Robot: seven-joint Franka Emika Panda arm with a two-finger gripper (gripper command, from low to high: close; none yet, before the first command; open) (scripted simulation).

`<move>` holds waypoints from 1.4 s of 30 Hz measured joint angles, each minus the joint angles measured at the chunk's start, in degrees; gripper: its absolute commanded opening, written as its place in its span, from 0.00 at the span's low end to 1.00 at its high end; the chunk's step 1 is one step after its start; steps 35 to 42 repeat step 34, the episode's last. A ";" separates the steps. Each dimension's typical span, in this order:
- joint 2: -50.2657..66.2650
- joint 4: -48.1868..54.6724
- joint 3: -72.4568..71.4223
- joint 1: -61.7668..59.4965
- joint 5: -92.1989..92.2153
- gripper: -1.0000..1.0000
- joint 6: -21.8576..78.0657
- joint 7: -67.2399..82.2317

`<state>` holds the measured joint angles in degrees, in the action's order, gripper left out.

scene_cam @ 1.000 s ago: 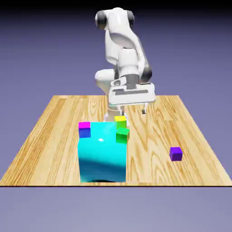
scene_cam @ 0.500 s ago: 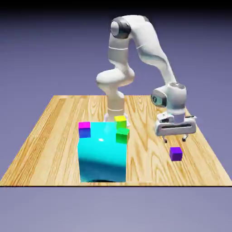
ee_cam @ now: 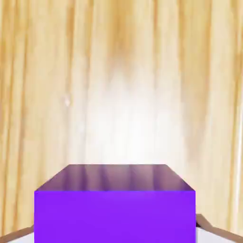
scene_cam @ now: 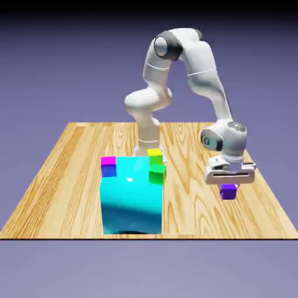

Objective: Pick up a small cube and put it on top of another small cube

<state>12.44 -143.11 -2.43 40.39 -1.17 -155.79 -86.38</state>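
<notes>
The gripper (scene_cam: pixel 229 187) is closed on the purple cube (scene_cam: pixel 228 192), one finger at each side of it; in the hand view the cube sits large between the fingertips (ee_cam: pixel 209 233). The hand is directly above the cube, on the exterior view's right; whether the cube touches the wooden table (scene_cam: pixel 186 204) beneath the hand, I cannot tell. Well apart from the hand, toward the exterior view's left, stands the big cyan block (scene_cam: pixel 131 201); at its upper edge, on the side nearer the hand, show the green cube (scene_cam: pixel 157 174) and the yellow one (scene_cam: pixel 154 156); at the corner farther from the hand shows a blue cube with a magenta top (scene_cam: pixel 109 167).
</notes>
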 measured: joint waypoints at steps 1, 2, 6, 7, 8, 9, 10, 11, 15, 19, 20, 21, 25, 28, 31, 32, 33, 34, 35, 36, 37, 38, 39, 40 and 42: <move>-1.38 0.62 1.12 0.05 2.19 0.00 2.12 1.08; -2.93 1.25 2.25 -1.26 2.85 0.00 4.31 3.53; -9.05 3.73 6.72 -7.81 5.07 0.00 12.96 13.55; -10.58 4.35 7.81 -9.47 5.63 0.00 15.13 16.05; -12.11 4.97 8.69 -11.14 6.19 0.00 17.29 18.56; -13.64 5.59 10.21 -12.14 6.75 0.00 19.45 21.06; -15.17 6.21 11.28 -13.41 7.30 0.00 21.61 23.56; -16.70 6.84 12.39 -14.69 7.85 0.00 23.78 26.05; -22.58 9.20 16.64 -19.82 9.37 0.00 32.02 36.01; -26.46 10.61 19.16 -27.50 5.51 0.00 36.98 45.96; -27.43 10.96 19.79 -29.41 4.55 0.00 38.22 48.45; -28.40 11.31 20.42 -31.32 3.58 0.00 39.46 50.93; -29.82 11.64 20.99 -38.60 -3.58 0.00 40.71 58.60; -28.62 10.02 21.01 -39.03 -4.26 0.00 37.86 59.01; -25.60 5.48 21.65 -39.07 -3.75 0.00 30.39 59.59; -25.24 4.93 21.73 -39.07 -3.69 1.00 29.50 59.65; -25.24 4.93 21.73 -39.07 -3.88 1.00 29.48 59.54; -25.24 4.93 21.73 -39.07 -3.89 1.00 29.48 59.54; -25.24 4.93 21.73 -39.07 -3.89 1.00 29.48 59.54; -25.24 4.93 21.73 -39.07 -3.89 1.00 29.48 59.54; -25.24 4.93 21.73 -39.07 -3.89 1.00 29.48 59.54; -25.24 4.93 21.73 -39.07 -3.89 1.00 29.48 59.54; -25.24 4.93 21.73 -39.07 -3.89 1.00 29.48 59.54; -25.24 4.93 21.73 -39.07 -3.89 1.00 29.48 59.54; -25.24 4.93 21.73 -39.07 -3.89 1.00 29.48 59.54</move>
